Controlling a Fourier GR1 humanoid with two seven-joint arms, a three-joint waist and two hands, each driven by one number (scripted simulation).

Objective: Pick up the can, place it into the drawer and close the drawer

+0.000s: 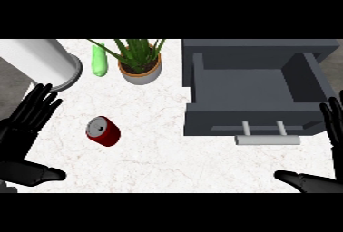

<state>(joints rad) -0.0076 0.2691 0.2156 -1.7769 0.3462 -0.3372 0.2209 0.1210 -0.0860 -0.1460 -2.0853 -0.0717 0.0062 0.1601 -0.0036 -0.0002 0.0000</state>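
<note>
Spanning the view, white marble counter (167, 163). Grey drawer (254, 86) stands open at right, handle toward the robot. Left hand (23, 131) and right hand (328, 149) flank the scene, fingers spread wide, holding nothing. Potted plant (139, 61) at rear. Red can (103, 131) stands upright, right of left fingers (40, 102), apart.
</note>
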